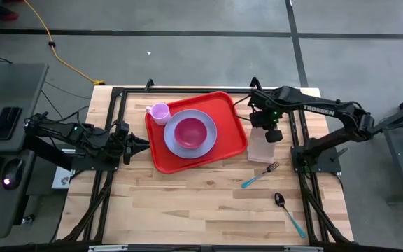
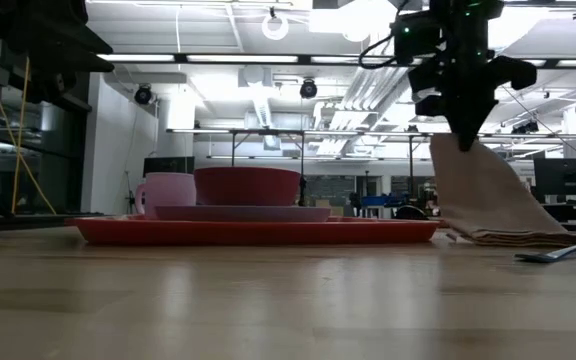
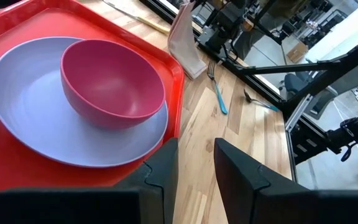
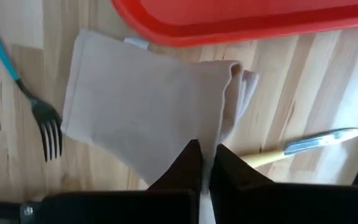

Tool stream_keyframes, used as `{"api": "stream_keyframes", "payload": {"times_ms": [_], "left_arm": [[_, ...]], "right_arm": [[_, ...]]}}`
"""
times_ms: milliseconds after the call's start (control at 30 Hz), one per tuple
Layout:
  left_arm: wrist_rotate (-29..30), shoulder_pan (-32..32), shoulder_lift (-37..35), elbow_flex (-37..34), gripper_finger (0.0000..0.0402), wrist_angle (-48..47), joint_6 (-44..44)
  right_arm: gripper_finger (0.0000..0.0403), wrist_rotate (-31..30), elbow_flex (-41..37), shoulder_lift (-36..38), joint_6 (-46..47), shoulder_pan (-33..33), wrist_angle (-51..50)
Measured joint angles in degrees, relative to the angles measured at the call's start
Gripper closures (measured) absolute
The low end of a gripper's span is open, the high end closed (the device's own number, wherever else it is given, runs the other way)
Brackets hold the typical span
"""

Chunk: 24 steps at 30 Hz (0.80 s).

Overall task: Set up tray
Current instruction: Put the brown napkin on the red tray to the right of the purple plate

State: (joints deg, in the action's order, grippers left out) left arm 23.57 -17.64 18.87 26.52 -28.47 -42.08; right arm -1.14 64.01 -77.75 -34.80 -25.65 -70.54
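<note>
The red tray point(image 1: 233, 133) lies at the table's far middle. On it stand a lavender plate point(image 1: 212, 129) with a pink bowl point(image 1: 189, 131) in it, and a pink cup point(image 1: 159, 112). Right of the tray a folded beige napkin point(image 2: 488, 200) rises from the table, with my right gripper point(image 2: 465, 140) shut on its top. My left gripper point(image 1: 140, 145) stands open just left of the tray's near left corner, with nothing between its fingers point(image 3: 238, 168). My right gripper pinches the napkin's raised top point(image 2: 465, 150) between its two fingers, coming from above and pointing down. The cloth hangs slanting below the fingers, and its lower end point(image 2: 508, 237) rests on the table. Several folded layers point(image 4: 241, 81) show.
A teal-handled fork point(image 1: 259, 175) lies just near of the napkin, and a teal-handled spoon point(image 1: 287, 212) lies closer to the near right corner. A knife with a yellow handle point(image 4: 309, 144) lies beside the napkin. Black frame rails point(image 1: 306, 161) run along the table's sides.
</note>
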Motion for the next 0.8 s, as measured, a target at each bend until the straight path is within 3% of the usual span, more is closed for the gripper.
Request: {"api": "stream_keyframes", "payload": {"times_ms": [467,800], "left_arm": [[0.0,0.0,0.0,0.0,0.0268,1.0,-0.2],[0.0,0.0,0.0,0.0,0.0268,1.3,0.1]], "right_arm": [[0.0402,-1.8,0.7,2.5,-1.3,6.4,-0.5],[0.0402,0.1,12.1,2.5,-2.9,9.9,-0.2]]}}
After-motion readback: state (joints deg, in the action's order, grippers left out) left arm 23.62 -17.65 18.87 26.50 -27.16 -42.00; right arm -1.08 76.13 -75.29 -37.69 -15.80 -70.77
